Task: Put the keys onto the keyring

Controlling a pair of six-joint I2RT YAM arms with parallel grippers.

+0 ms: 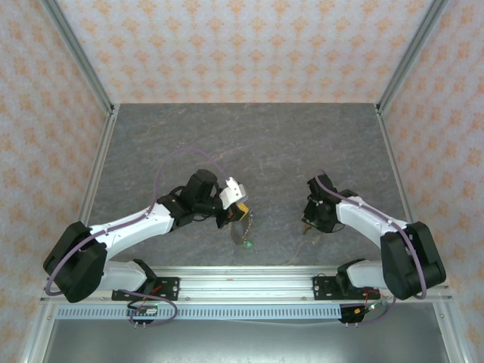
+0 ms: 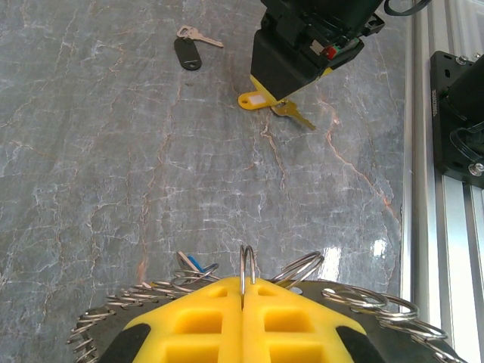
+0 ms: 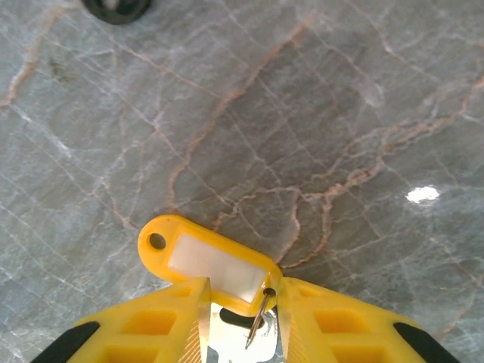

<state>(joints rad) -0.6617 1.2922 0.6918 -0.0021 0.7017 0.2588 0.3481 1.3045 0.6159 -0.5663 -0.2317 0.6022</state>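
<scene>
One grey marbled table point(image 1: 302, 144). Two grippers: the left gripper point(image 2: 243, 286) was pressed together, pinching the keyring point(image 1: 240, 228) by a wire loop. It was well apart from the right gripper point(image 3: 242, 295), whose fingers flanked the yellow-tagged key point(image 3: 208, 261) directly beneath; firm grip undetermined. The tag's long axis slanted into the jaw gap. One dark-tagged key point(image 2: 187, 51) lay loose near the right gripper.
</scene>
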